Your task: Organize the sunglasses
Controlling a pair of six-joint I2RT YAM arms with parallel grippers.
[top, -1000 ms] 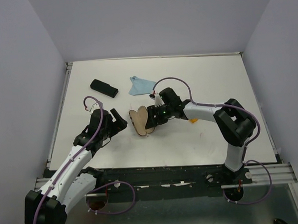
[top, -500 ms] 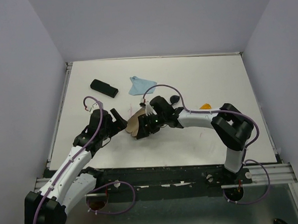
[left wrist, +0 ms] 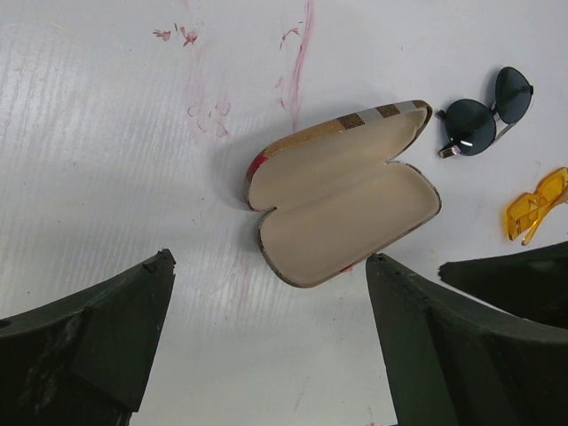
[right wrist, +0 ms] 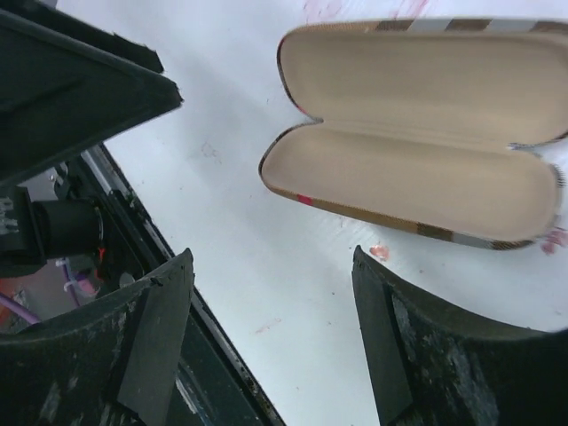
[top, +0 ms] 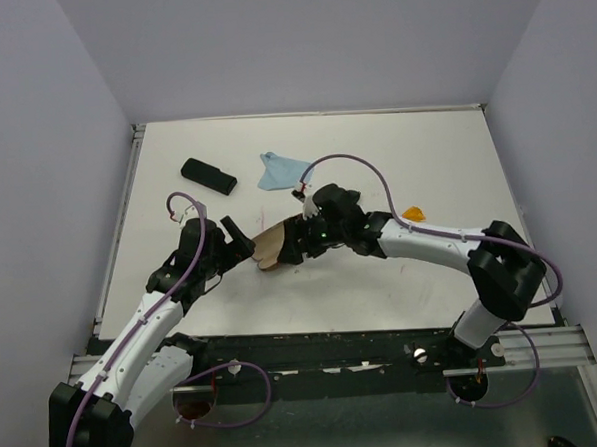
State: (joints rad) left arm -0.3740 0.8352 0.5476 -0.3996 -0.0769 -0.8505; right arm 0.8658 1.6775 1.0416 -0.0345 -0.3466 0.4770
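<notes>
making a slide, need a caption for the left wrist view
Empty plaid case lying open, black sunglasses and orange sunglasses loose beside it

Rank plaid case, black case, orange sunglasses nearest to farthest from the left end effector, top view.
1. Plaid case, open, just right of the left end effector.
2. Black case, back left.
3. Orange sunglasses, far right.
</notes>
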